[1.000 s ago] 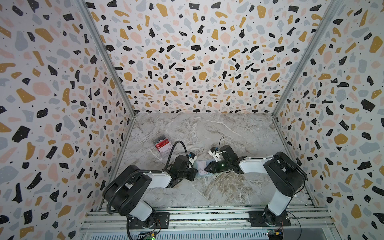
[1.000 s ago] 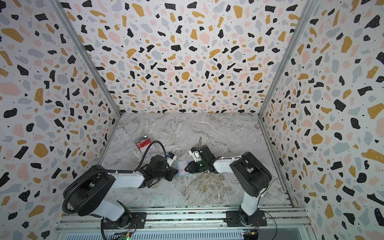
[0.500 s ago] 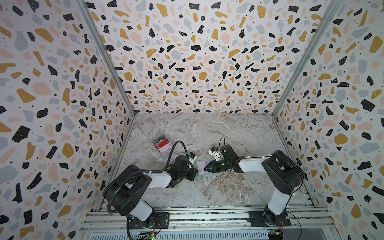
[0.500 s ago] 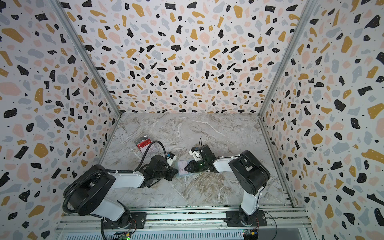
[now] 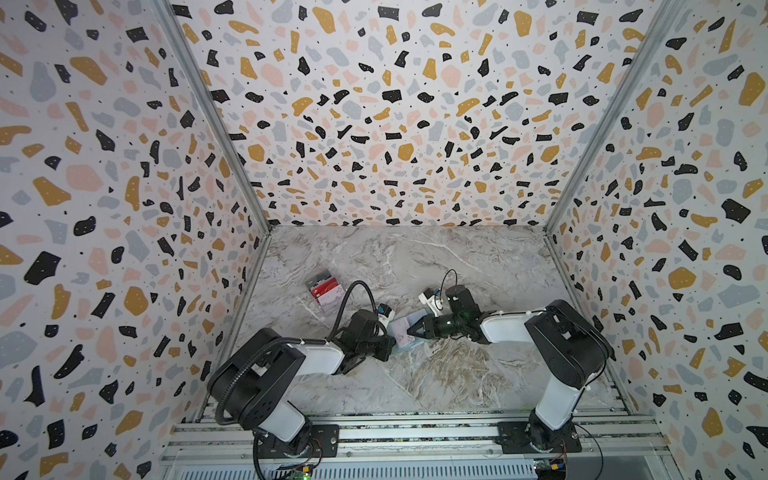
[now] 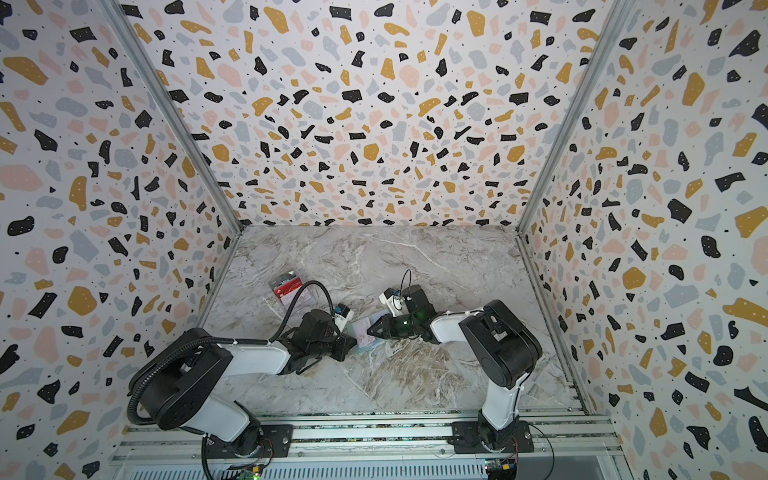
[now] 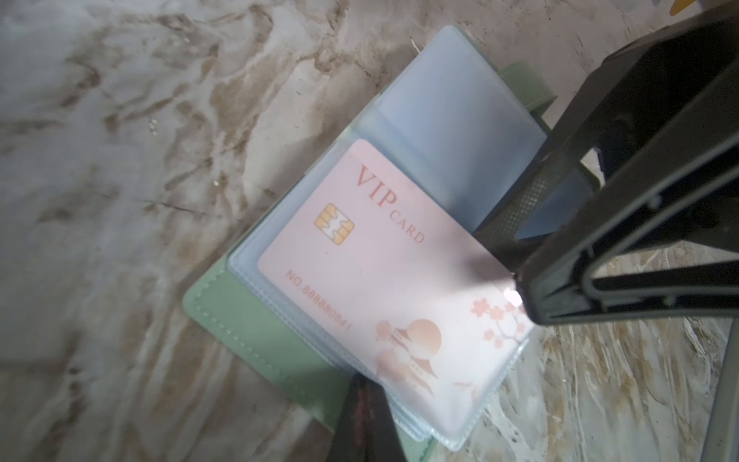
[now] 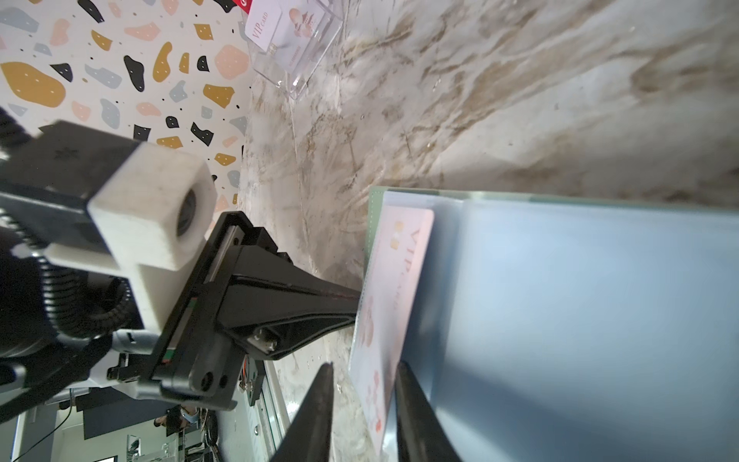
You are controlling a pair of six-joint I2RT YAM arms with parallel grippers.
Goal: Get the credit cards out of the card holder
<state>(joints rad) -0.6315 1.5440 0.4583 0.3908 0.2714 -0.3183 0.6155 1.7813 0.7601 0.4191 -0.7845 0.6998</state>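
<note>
The card holder [image 5: 404, 348] [image 7: 248, 320] lies open on the marble floor, mint-green cover down, clear bluish sleeves up. A white-pink credit card [image 7: 380, 260] [image 8: 400, 280] printed "VIP" sits in the top sleeve. My left gripper [image 7: 364, 404] [image 5: 390, 348] is shut, its tip resting on the green cover under the sleeves' edge. My right gripper [image 8: 366, 396] [image 6: 369, 332] comes from the opposite side. Its jaws stand a little apart around the card's flowered end, with a gap beside one finger [image 8: 320, 400]. No dark grey card shows in the holder.
A clear plastic box [image 5: 328, 289] [image 8: 296, 36] stands further back left of the grippers, with a white-pink VIP card and something red in it. Terrazzo-patterned walls enclose the floor on three sides; the aluminium rail with both arm bases [image 5: 540, 440] runs along the front.
The right gripper's jaws have drawn slightly closer around the card's end and its arm has shifted a little. The left arm has not moved, but the card holder has turned, its right side now further back.
</note>
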